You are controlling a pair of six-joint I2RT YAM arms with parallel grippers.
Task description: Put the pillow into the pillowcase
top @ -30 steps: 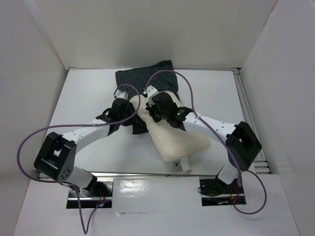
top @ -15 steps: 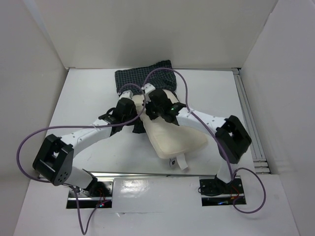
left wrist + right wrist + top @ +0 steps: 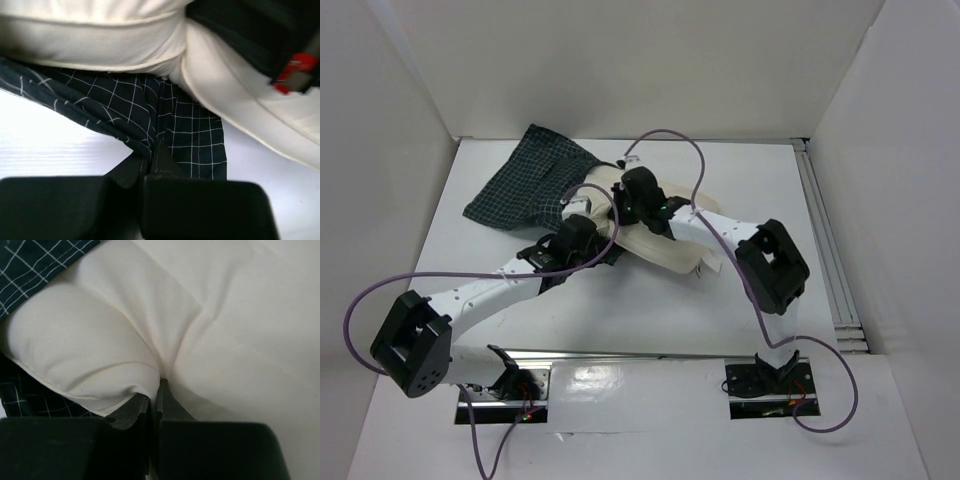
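top external view shows us both arms reaching to the middle of the table [image 3: 800, 200], where the cream pillow [image 3: 670, 250] lies slantwise with its far end at the mouth of the dark checked pillowcase [image 3: 520, 185], which spreads off to the far left. in the left wrist view the left gripper [image 3: 151, 150] has its jaws closed to a slit on a fold of the pillowcase's edge, the pillow bulging just above that cloth. in the right wrist view the right gripper [image 3: 156, 390] is pinched tight on a crease of the pillow, with checked cloth at the left corners, so the pillow's end seems to sit partly within the opening. we judge the stuffing step is in hand and only begun: most of the pillow lies outside the sack. next we would want the left side to hold the mouth taut while the right pushes the pillow deeper, without dragging the limp cloth along. we can read no brand, label or writing; a small red part [image 3: 295, 75] beside the pillow bears no legible mark.
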